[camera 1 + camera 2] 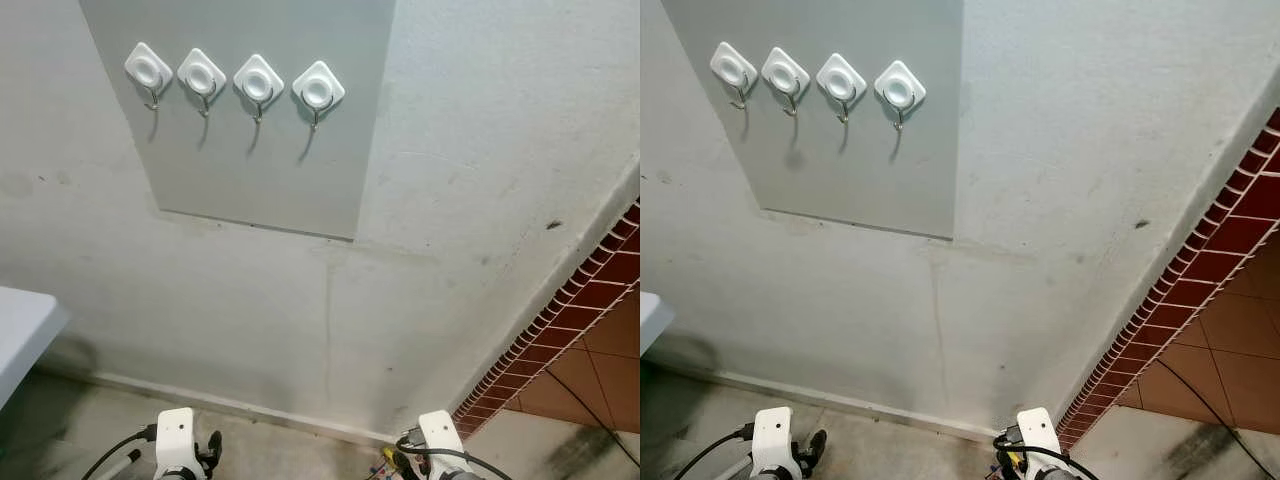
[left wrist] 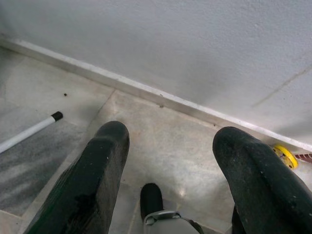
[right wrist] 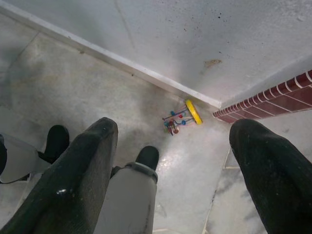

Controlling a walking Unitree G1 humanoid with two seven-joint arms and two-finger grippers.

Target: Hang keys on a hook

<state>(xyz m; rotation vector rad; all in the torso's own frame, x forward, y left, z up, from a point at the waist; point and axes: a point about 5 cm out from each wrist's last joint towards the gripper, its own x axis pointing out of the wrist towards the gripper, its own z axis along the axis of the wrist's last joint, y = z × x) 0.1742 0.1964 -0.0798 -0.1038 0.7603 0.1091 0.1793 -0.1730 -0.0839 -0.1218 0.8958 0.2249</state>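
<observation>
Several white diamond-shaped hooks (image 1: 258, 82) sit in a row on a grey panel (image 1: 270, 170) high on the wall; nothing hangs from them. The keys (image 3: 183, 116), a small bunch with a yellow tag and coloured beads, lie on the floor by the skirting, near where the wall meets the red bricks. The yellow tag (image 2: 284, 156) also shows in the left wrist view. Both arms hang low. My left gripper (image 2: 173, 134) and my right gripper (image 3: 176, 127) are open above the floor, with nothing between their fingers. The keys lie below and ahead of the right gripper.
A white table corner (image 1: 20, 330) juts in at the left. A white pole with a black tip (image 2: 29, 132) lies on the floor to the left. A red brick band and tiles (image 1: 590, 300) run along the right. My own feet (image 3: 146, 158) stand close to the wall.
</observation>
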